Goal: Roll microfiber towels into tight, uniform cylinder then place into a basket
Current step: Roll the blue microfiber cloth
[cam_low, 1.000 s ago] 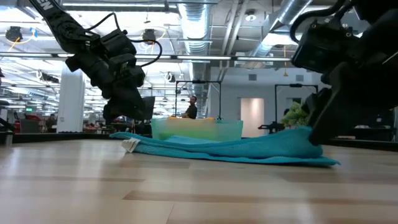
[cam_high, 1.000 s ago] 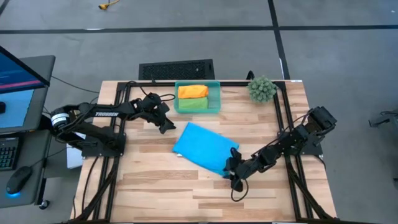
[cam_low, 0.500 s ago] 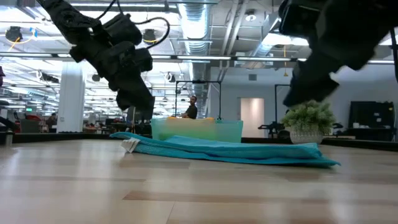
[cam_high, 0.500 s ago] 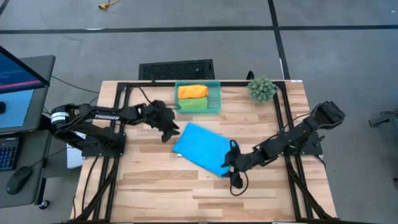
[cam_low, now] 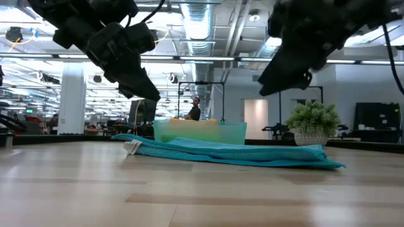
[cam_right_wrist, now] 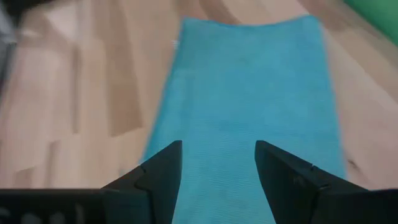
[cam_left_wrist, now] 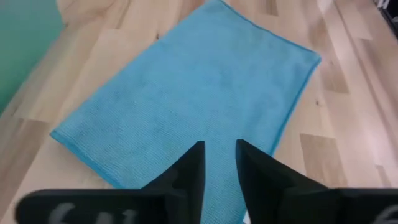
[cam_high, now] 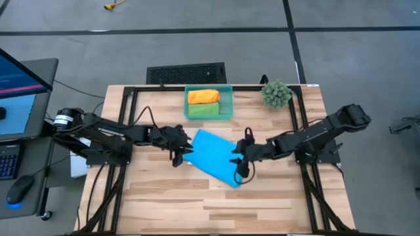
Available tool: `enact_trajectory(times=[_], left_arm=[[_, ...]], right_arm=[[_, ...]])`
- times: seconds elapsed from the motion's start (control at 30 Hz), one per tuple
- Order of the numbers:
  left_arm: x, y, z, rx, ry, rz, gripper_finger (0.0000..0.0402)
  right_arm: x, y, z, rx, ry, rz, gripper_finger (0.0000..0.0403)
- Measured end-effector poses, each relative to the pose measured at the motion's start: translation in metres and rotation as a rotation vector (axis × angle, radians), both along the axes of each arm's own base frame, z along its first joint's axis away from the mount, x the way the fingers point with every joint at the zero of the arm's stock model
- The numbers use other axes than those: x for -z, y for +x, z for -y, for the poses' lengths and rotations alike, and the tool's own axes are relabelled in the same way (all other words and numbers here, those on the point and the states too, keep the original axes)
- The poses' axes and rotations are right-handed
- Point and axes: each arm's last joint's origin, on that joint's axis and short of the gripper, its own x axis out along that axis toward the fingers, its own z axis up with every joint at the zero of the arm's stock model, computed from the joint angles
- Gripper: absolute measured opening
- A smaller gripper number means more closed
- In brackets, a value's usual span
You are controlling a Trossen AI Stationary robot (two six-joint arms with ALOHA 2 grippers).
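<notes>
Towel in sky blue (cam_high: pixel 214 156) lies flat on the wooden table (cam_high: pixel 164 203), folded into a rectangle set at a slant, just in front of the basket (cam_high: pixel 209 103) and not touching it. Inside the basket, at the table's back edge, sit a rolled orange towel (cam_high: pixel 203 96) and, on the side nearer the blue towel, a rolled green towel (cam_high: pixel 203 110).

Relative to the blue towel, the left gripper (cam_high: pixel 179 143) hovers over its left end, with its fingers (cam_left_wrist: pixel 190 174) drawn nearly together, leaving only a narrow slot, and nothing between them. The right gripper (cam_high: pixel 239 156) hangs over the towel's right end, its fingers (cam_right_wrist: pixel 163 171) spread well apart and empty. In the low view both grippers are above the cloth, clear of its surface.

A spiky plant ball (cam_high: pixel 276 94) stands behind the blue towel's right side, beside the basket.
</notes>
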Motion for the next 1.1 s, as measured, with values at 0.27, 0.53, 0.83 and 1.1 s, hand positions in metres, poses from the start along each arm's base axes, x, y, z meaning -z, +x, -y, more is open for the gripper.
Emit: enact_trajectory(times=[0.27,0.53,0.83,1.1], left_arm=[[0.0,0.0,0.004,-0.004,0.007,0.005,0.0012],[-0.001,0.001,0.006,-0.058,-0.012,0.014,0.0],[0.03,0.036,0.012,-0.016,-0.032,-0.069,0.0],[0.047,0.063,0.014,0.026,-0.033,-0.163,0.0]], right_arm=[[0.004,0.003,0.022,0.077,-0.008,-0.038,0.0223],[0.005,0.003,0.035,0.109,-0.031,-0.064,0.0216],[0.006,0.004,0.044,0.142,-0.031,-0.068,0.0207],[0.007,0.003,0.045,0.146,-0.034,-0.085,0.0196]])
